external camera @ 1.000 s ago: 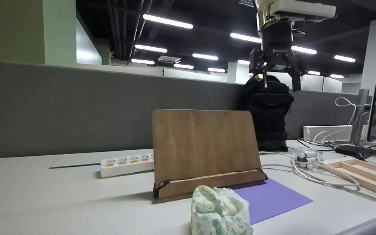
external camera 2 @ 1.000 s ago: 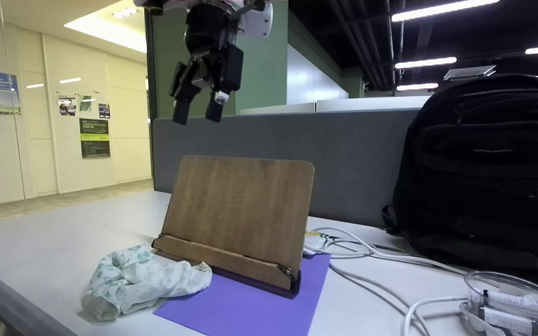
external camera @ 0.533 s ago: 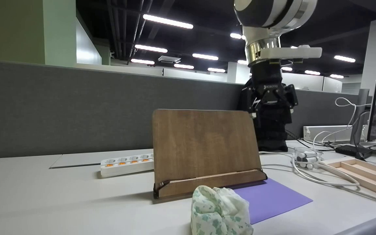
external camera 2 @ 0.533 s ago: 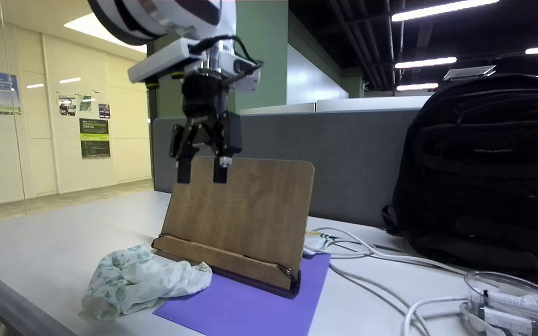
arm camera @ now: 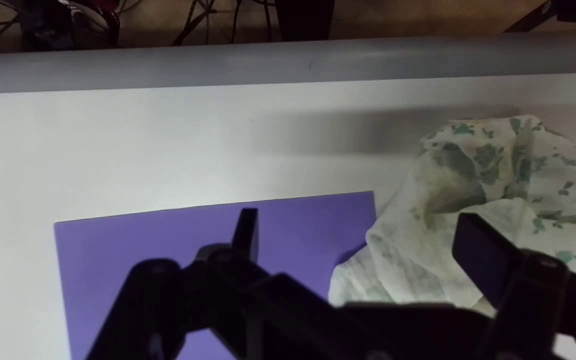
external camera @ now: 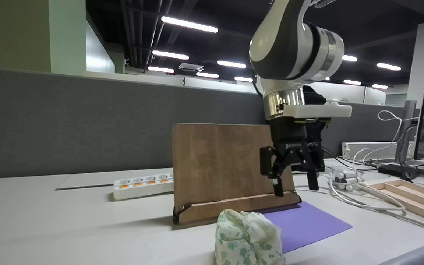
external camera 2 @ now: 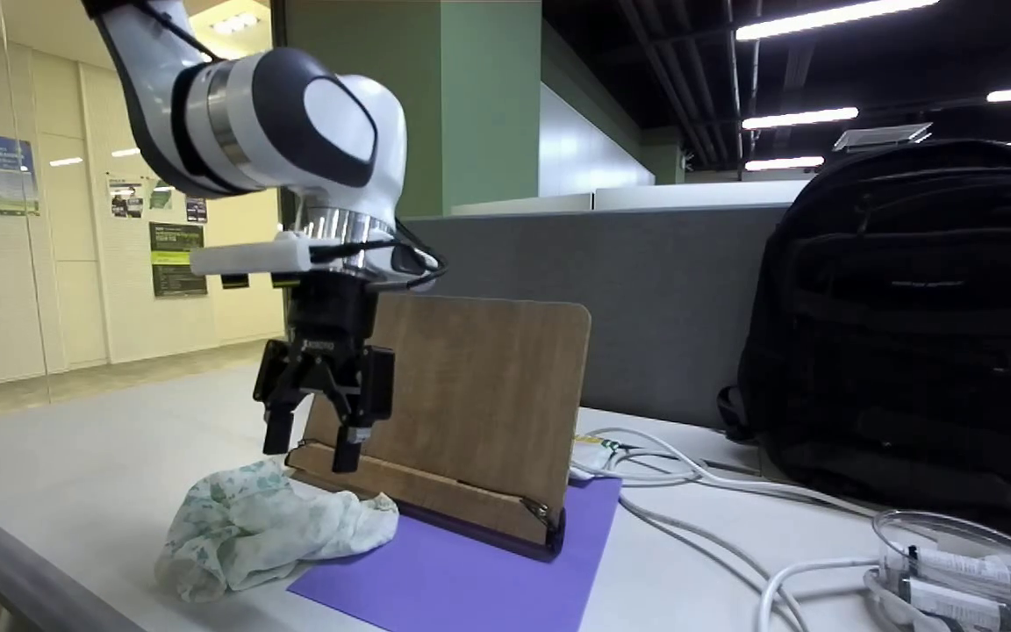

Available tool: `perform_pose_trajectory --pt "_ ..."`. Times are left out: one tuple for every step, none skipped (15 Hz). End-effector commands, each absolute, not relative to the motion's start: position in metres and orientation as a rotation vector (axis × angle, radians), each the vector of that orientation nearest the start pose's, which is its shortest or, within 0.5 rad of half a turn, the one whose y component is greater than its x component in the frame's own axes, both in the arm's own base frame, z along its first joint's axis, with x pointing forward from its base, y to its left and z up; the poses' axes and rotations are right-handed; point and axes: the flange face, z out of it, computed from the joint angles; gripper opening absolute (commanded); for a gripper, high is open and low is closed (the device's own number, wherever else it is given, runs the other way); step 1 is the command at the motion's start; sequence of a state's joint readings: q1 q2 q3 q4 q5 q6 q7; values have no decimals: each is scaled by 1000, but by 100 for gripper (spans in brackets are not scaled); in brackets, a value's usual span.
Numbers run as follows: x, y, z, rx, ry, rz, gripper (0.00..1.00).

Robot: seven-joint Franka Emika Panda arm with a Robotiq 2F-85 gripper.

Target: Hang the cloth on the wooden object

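Cloth: 1, crumpled | wooden stand: 1 | purple sheet: 1 | jaws: 1 pair, spread apart

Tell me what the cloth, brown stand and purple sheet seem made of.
Cloth: thin matte fabric, perhaps cotton; it crumples into soft folds.
Brown stand: wood or wood-look laminate, low sheen; streaky grain shows.
Purple sheet: matte card, paper or thin plastic; flat and evenly coloured, which leaves it open.

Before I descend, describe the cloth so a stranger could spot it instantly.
Find the wooden book stand on the white desk. In front of it, partly covering the purple sheet, lies the cloth: pale, crumpled and green-leaf printed, unlike that flat, plain sheet.
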State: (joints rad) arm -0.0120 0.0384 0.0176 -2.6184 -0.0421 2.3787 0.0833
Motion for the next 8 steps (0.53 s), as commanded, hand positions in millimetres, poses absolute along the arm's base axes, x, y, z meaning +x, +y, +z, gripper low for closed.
perform_pose_trajectory --pt "403 25 193 -3119 -35 411 100" --pt "407 29 190 -3134 -54 387 100" --pt "403 21 195 -3127 -26 416 100" --pt "404 26 190 -3128 -45 407 100" --pt "404 29 187 -3128 -55 406 100" --pt "404 30 186 -3128 -58 404 100" --pt "404 30 186 -3128 -58 403 100" --pt "404 30 186 -3128 -58 401 100"
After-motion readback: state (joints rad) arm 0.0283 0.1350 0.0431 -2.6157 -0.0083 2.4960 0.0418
